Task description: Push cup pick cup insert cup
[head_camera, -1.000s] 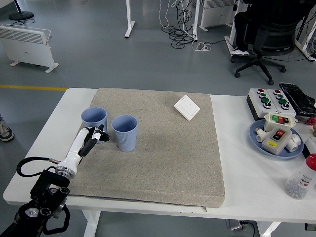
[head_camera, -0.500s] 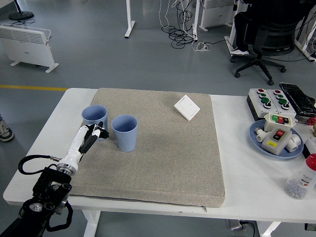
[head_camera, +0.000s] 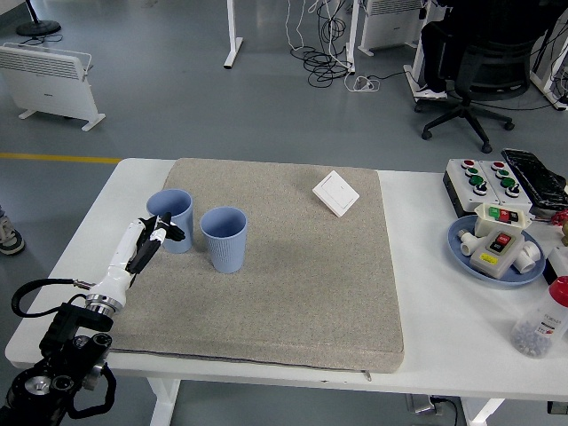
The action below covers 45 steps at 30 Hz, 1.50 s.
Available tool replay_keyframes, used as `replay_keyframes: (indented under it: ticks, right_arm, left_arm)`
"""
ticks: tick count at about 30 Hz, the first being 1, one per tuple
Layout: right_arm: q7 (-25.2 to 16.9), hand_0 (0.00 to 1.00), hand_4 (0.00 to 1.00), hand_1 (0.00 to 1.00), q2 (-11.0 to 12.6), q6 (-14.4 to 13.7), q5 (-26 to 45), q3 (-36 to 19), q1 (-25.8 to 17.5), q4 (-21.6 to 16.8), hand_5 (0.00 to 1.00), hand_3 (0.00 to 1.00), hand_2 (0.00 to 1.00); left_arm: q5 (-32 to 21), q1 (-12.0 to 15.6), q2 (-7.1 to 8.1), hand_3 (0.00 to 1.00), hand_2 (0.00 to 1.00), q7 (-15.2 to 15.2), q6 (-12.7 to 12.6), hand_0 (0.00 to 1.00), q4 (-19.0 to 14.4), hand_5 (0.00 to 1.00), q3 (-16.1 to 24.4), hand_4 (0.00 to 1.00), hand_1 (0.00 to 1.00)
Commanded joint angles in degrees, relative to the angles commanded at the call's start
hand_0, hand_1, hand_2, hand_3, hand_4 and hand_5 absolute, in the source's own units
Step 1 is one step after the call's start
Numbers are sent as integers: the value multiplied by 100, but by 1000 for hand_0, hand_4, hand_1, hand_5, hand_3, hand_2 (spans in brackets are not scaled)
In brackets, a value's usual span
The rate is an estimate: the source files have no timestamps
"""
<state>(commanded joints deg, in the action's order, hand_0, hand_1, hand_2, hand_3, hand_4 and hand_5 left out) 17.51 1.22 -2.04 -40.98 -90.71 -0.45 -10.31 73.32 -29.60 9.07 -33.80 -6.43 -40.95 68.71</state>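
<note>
Grey mat (head_camera: 293,266) on white table (head_camera: 444,293); left robot hand (head_camera: 146,244), fingers loosely spread, near blue cup (head_camera: 170,219).

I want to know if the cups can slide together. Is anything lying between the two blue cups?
No. In the head view, only a narrow strip of bare grey mat separates the left cup from the right cup.

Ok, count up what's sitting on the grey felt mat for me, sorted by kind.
Light blue plastic cups: 2, left cup by the left hand, right cup
White square wall switch plate: 1
Total: 3
</note>
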Motion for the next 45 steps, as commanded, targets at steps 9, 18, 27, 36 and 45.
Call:
replay_keyframes:
  ticks: [9,18,27,36,45]
  right_arm:
    - [5,723,241,676,2,-1,-32,-55,3,0,444,662,775]
    - [19,723,240,676,18,-13,-4,10,-16,0,442,661,775]
    - [37,723,238,675,73,-33,-10,88,-28,0,441,660,773]
    - [53,723,238,675,115,-73,-67,113,-44,0,439,657,767]
    - [53,723,238,675,146,-91,-85,185,-32,0,438,656,766]
  left_arm:
    - [555,-49,464,446,475,-132,-320,550,-1735,943,-109,714,492]
    - [2650,-1091,709,675,799,1613,923,874,-1916,855,-630,859,800]
    - [4138,-2150,805,847,998,2398,1794,977,-1418,734,-1750,985,949]
    - [4967,-2589,604,922,998,2648,2400,990,-700,631,-2295,998,972]
    - [5376,-2824,331,969,998,2671,2538,941,-57,517,-2127,998,971]
